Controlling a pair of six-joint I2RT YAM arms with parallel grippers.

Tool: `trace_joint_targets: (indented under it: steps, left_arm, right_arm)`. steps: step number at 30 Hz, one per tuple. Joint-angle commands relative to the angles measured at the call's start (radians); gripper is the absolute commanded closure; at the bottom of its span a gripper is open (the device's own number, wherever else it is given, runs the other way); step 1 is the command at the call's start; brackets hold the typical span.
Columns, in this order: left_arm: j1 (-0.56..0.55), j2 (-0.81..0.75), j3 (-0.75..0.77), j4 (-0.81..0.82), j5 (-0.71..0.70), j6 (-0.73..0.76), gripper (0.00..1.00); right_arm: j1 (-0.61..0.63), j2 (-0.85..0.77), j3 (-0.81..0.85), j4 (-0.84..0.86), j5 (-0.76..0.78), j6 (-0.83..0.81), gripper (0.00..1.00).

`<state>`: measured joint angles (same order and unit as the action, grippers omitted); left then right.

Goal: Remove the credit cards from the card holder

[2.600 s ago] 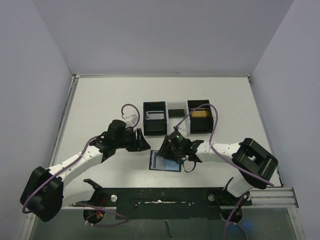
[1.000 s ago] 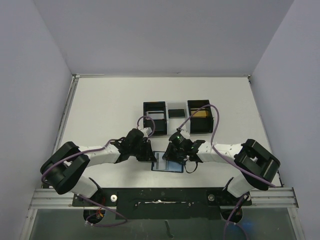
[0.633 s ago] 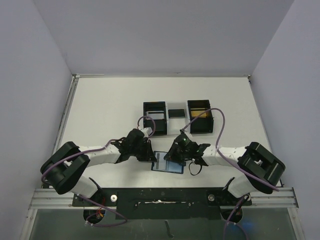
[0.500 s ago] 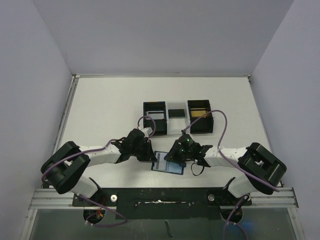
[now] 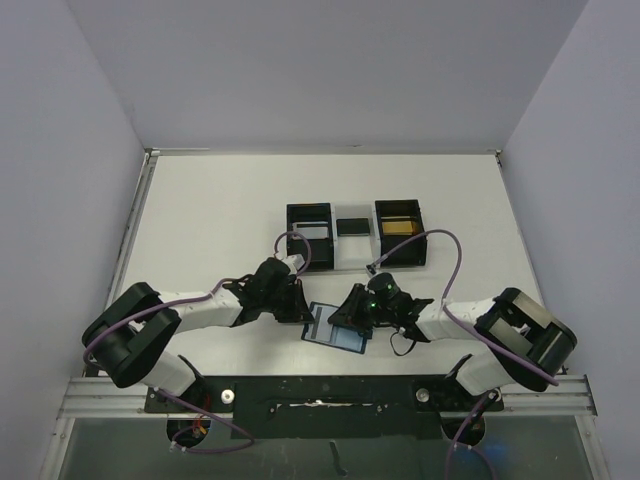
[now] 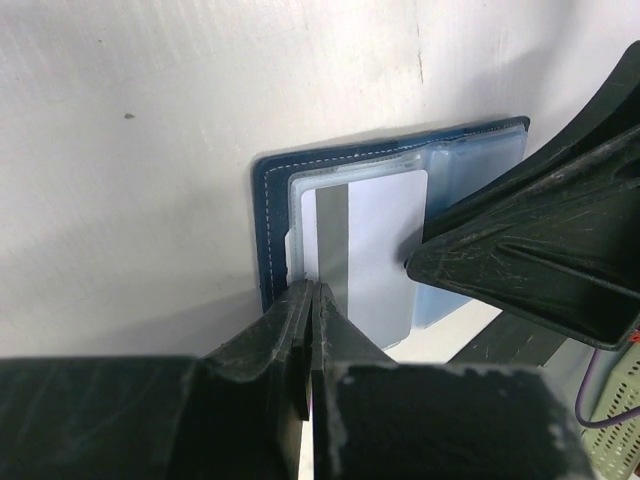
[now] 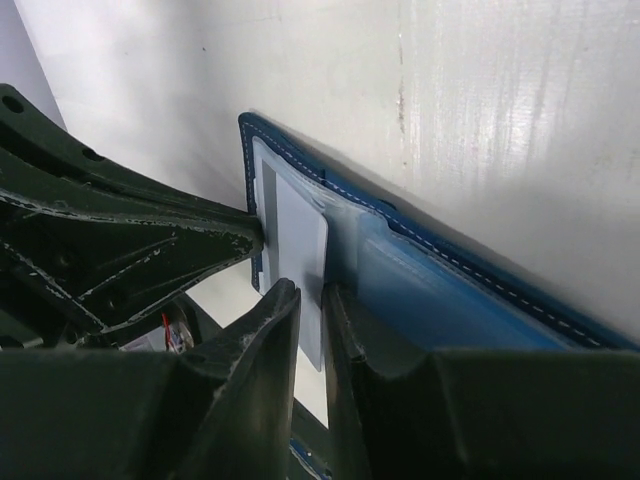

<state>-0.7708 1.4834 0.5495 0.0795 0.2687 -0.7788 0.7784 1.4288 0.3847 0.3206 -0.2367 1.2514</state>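
Blue card holder (image 7: 455, 310) lengthwise left-right; right pincer (image 7: 312, 296) grips card (image 7: 300, 238), left pincer (image 6: 308, 292) closed.

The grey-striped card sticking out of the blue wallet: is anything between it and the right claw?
Nothing visible does. The card lies between the fingers of the right claw, though whether they clamp it is unclear. The left claw rests at the edge of the wallet, by the card's corner and not across it.

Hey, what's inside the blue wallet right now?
A pale card with a grey stripe sits in its clear pocket, the right pincer pinching its edge. Any cards beneath or in the other pockets are hidden.
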Motion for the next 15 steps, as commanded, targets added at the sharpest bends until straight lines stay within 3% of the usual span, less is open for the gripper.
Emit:
trace_joint_targets:
  steps: [1,6,15]
  left_arm:
    - [-0.004,-0.004,0.013,-0.044,-0.069,0.008,1.00]
    - [-0.004,-0.005,0.030,-0.071,-0.070,0.029,1.00]
    - [-0.004,-0.038,-0.003,-0.059,-0.084,0.008,1.00]
  right_arm:
    - [-0.018,-0.046,-0.027,0.120,-0.053,0.021,0.82]
    - [-0.019,-0.060,-0.017,0.050,-0.033,0.007,0.75]
    - [0.005,0.000,-0.037,0.115,-0.015,0.075,0.79]
